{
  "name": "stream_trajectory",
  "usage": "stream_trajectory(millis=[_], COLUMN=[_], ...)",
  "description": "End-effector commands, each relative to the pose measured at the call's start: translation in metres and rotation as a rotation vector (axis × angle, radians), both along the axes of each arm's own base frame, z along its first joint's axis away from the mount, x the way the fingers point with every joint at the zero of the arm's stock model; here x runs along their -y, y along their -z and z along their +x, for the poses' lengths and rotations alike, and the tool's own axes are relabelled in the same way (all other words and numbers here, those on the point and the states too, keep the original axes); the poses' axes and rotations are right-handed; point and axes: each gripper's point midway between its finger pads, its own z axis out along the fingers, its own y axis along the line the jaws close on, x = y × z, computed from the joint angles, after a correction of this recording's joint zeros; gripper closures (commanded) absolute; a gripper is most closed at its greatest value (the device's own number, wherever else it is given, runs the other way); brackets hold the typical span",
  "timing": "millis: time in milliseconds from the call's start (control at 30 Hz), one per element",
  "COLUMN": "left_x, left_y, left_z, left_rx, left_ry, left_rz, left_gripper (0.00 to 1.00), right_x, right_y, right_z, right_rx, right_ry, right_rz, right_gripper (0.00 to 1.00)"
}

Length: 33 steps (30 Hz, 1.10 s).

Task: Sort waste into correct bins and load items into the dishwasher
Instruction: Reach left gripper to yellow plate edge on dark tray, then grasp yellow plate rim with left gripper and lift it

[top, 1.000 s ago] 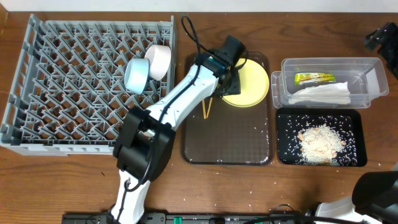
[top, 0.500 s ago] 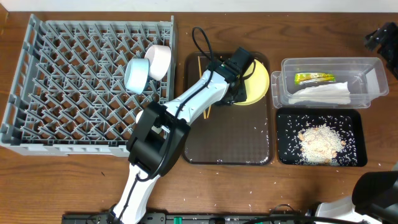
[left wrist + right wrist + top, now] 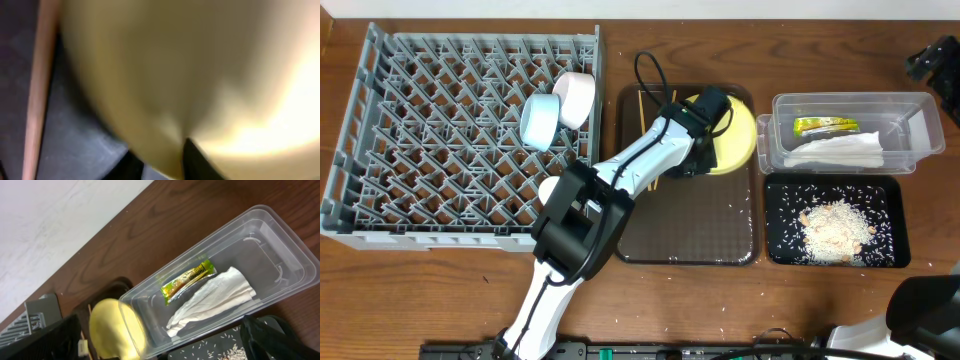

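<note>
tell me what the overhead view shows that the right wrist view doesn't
Only overhead: the white bowl and light blue bowl lying in the grey pegged plastic dish rack, plus the whole dark brown serving tray.
Only right wrist: nothing new, just a closer slanted look, framed by the dark fingers of the right gripper.
Both: the round yellow plate, the clear rectangular plastic tub holding the green-and-yellow snack wrapper and crumpled white paper napkin, and the flat black rectangular tray with pale rice-like crumbs.

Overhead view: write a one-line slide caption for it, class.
Left tool at the yellow plate over the brown tray; white bowl and blue bowl lie in the grey rack.
</note>
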Motion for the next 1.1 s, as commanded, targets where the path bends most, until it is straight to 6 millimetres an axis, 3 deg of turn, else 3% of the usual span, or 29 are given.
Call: stream_trajectory(millis=[0,167,367,600,733,767,800,933,1067], left_x=[0.000,-0.008,-0.031,-0.015,-0.015,-0.031,-0.038,-0.051,-0.050], left_y=[0.005,-0.001,-0.027,-0.067,-0.075,-0.065,-0.061,-0.047,-0.036], left_z=[-0.002,0.006,0.029,0.043,0.042,0.043,0.044,0.045,0.044], left_rx=[-0.010,0.001,0.012,0.032,0.017,0.011,0.016,0.029,0.037], left_ry=[0.005,-0.020,-0.045,0.108,0.162,0.129,0.115,0.091,0.092], left_rz=[0.009,0.001,-0.086,-0.362,-0.440,-0.356,-0.314,-0.228,-0.235], left_gripper=[0.92,0.93,0.93,0.93,0.92,0.54,0.43,0.31,0.30], right_x=[-0.003,-0.003,-0.003,-0.003,-0.003,-0.003,-0.003,-0.003,-0.003], right_y=[-0.008,-0.008,-0.008,-0.008,-0.008,-0.008,-0.008,-0.008,-0.008], right_z=[0.000,0.000,0.000,0.000,0.000,0.000,0.000,0.000,0.000], right_rx=[0.019,0.019,0.019,0.019,0.019,0.019,0.019,0.019,0.019], right_ry=[-0.016,-0.016,-0.016,-0.016,-0.016,-0.016,-0.016,-0.016,-0.016], right_rz=[-0.022,-0.021,-0.022,-0.022,-0.022,-0.022,-0.022,-0.022,-0.022], right_gripper=[0.01,0.01,0.01,0.01,0.01,0.01,0.01,0.01,0.01])
